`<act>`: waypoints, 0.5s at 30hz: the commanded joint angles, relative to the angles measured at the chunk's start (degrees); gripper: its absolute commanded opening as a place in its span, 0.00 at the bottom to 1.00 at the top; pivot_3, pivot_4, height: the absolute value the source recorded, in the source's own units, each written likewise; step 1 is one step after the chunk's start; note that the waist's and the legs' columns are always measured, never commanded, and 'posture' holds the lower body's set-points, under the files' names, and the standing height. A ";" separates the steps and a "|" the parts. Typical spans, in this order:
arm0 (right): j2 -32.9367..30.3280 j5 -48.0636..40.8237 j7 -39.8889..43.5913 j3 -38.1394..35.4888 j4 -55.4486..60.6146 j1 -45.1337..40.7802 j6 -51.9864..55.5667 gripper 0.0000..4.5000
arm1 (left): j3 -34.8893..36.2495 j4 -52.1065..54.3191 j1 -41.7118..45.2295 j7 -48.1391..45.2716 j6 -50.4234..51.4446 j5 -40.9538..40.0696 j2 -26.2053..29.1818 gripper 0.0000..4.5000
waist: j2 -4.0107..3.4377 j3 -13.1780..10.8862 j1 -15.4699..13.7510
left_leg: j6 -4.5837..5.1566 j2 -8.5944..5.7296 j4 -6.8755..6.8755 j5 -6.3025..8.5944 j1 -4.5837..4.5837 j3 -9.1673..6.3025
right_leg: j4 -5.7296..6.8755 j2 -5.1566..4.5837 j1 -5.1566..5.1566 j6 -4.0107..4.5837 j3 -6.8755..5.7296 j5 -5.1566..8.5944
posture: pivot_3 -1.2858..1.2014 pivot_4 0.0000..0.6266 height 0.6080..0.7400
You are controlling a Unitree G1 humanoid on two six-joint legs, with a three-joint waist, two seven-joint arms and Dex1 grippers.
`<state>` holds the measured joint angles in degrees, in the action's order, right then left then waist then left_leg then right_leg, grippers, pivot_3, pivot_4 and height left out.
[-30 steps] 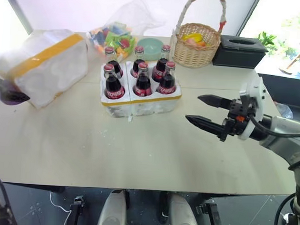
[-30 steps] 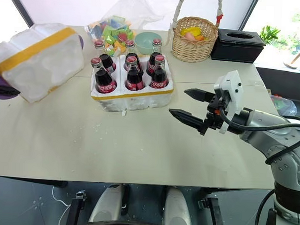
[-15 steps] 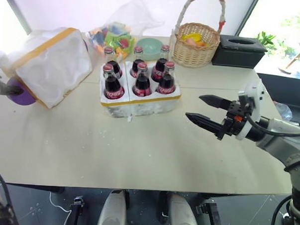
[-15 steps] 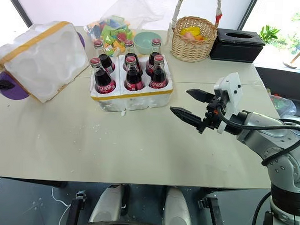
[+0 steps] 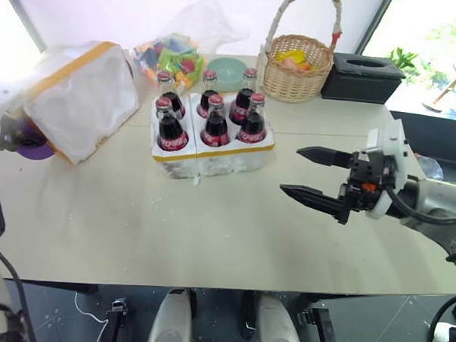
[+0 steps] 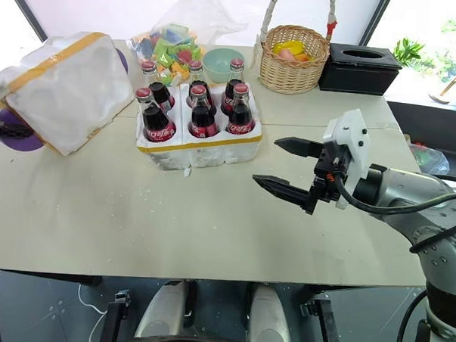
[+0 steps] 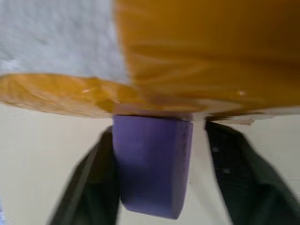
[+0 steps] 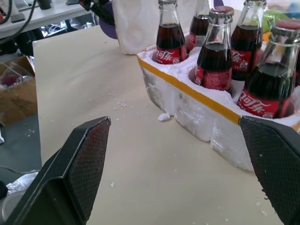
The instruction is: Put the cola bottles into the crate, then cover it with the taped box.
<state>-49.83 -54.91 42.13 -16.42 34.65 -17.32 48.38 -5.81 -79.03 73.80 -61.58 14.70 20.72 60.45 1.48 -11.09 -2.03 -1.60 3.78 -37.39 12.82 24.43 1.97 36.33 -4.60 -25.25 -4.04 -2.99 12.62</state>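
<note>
Six cola bottles [image 5: 215, 121] with red caps stand in the wells of the white foam crate [image 5: 213, 157] at mid table. To its left the taped box [image 5: 80, 96] leans tilted, a purple round handle fixed to its side. My left gripper [image 5: 17, 137] is at that object. In the left wrist view it [image 7: 159, 136] stands open, straddling the purple object [image 7: 152, 168] beneath the box's yellow tape [image 7: 197, 56], with a gap on one side. My right gripper [image 5: 290, 170] hovers open and empty to the right of the crate, pointing toward it.
A wicker basket [image 5: 297, 68], a black tissue box [image 5: 364, 77], a green bowl [image 5: 229, 69] and a bag of coloured pieces [image 5: 169, 55] line the table's far side. Foam crumbs lie near the crate. The table's front edge [image 5: 208, 285] is close.
The taped box is still tilted. My left gripper has moved in around the purple handle and narrowed. The right gripper has barely shifted.
</note>
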 commanded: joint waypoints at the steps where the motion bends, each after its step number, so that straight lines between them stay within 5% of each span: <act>1: -1.02 -0.75 0.49 -1.80 1.65 -1.04 -1.51 1.00 | 0.52 0.57 0.02 -0.45 0.28 -0.25 0.50 0.13 | 0.00 0.00 -0.01 | 0.00 0.00 0.00 0.00 0.00 0.00 | 0.00 0.00 0.00 0.00 0.00 0.00 | 0.52 0.24 1.00; 15: -0.63 1.33 0.60 -0.52 1.14 -0.98 -3.61 1.00 | 3.80 2.00 1.45 7.06 -7.88 -2.96 1.91 0.08 | 0.01 0.00 -0.01 | 0.00 0.00 -0.02 0.00 0.00 -0.01 | 0.02 0.00 0.00 0.00 0.00 0.00 | 0.52 0.24 1.00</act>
<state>-50.21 -53.34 42.33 -16.02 34.54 -17.85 46.23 -3.63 -78.94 73.09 -56.59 9.37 19.31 60.45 1.49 -11.09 -2.05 -1.60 3.78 -37.41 12.82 24.43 1.96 36.35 -4.60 -25.25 -4.04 -2.99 12.62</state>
